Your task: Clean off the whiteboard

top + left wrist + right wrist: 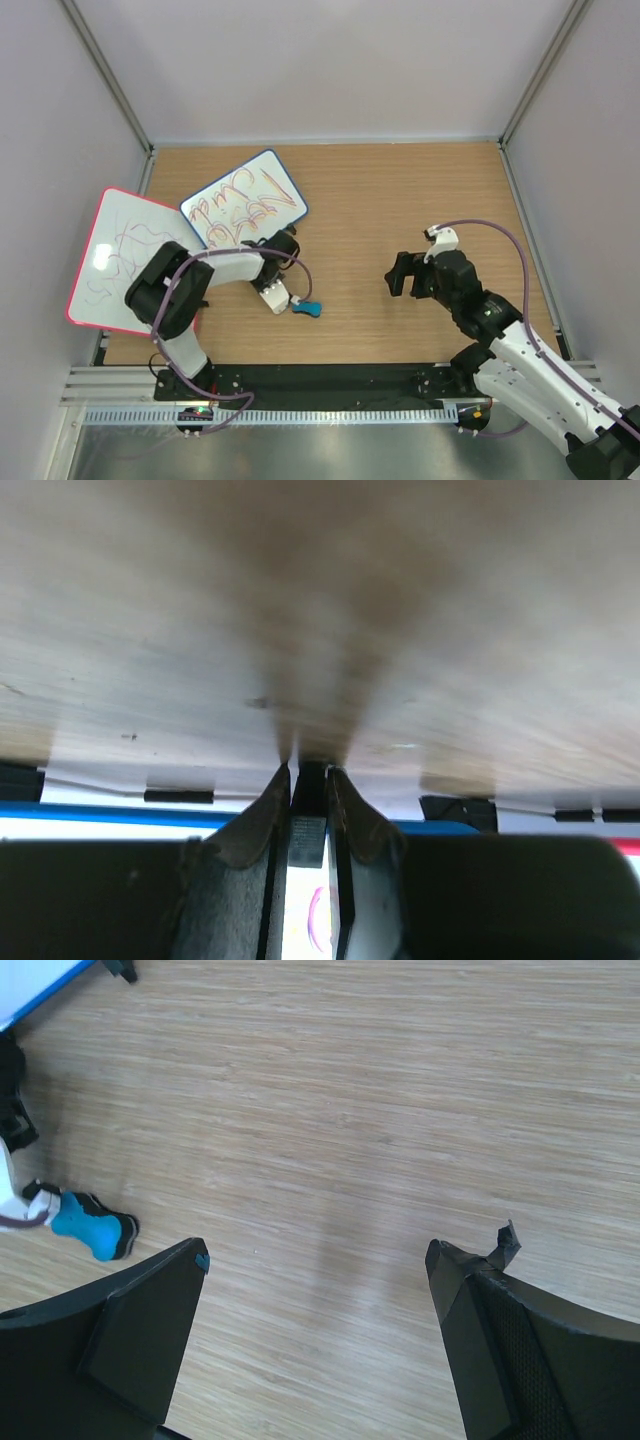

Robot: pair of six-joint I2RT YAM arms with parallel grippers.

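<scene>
there are 2 boards, 1 eraser and 2 arms on the wooden desk (pixel 420 190). the whiteboard (pixel 245 200), with a dark blue frame, lies turned at an angle in the upper left of the top view. its white face is covered in red and purple scribbles. the pink-framed board (pixel 115 255) sits further left, against the left wall. it carries thin purple lines, and its right corner touches or slips under the whiteboard; which of the 2 i cannot tell.

the left arm (pixel 175 290) bends across the lower left of the top view and reaches the whiteboard's lower right edge. in the left wrist view the left fingers (pixel 255 825) are clenched to a narrow slit. they pinch a thin dark piece with a small grey label, right at the blue frame line. white board surface with a pink stroke shows in the gap below it.

1 small blue eraser (pixel 308 308) with a black underside lies flat on the desk. it is just beside the white part of the left wrist, below and right of the whiteboard.

the right arm (pixel 510 350) comes in from the lower right. the right fingers (pixel 135 1330) are released, spread wide over bare wood and grasping nothing, well apart from the eraser. in the right wrist view the eraser sits at the left edge, and 1 black foot of the whiteboard shows at the top left corner.
</scene>
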